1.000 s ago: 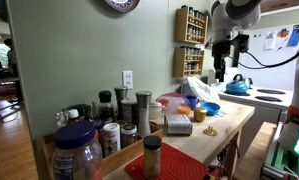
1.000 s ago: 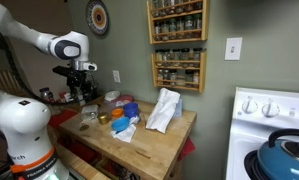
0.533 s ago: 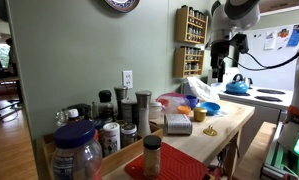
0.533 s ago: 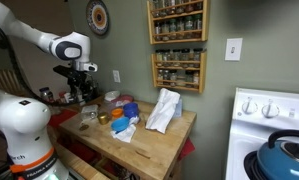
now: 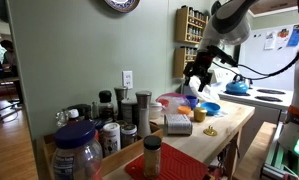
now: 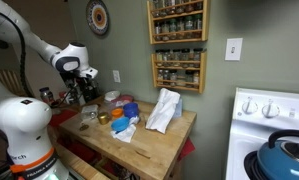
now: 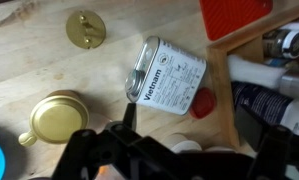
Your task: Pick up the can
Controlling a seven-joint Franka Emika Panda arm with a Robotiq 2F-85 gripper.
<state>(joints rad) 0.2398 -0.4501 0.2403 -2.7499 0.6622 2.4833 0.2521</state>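
Note:
A stout grey can seems to stand among the dark-lidded jars at the back of the wooden table; it is small and hard to make out, and I cannot find it in the wrist view. My gripper hangs above the far part of the table, well away from that can, and also shows in an exterior view. In the wrist view the gripper is open and empty. Below it lies a silvery flat tin with a printed label, beside a red cap.
A gold-lidded jar and a small gold disc are on the wood. Jars and bottles stand behind a wooden edge. Blue bowls, a large plastic jar and a white bag crowd the table.
The arm has moved across from the stove side and slightly down, still well above the table. Nothing on the table has moved.

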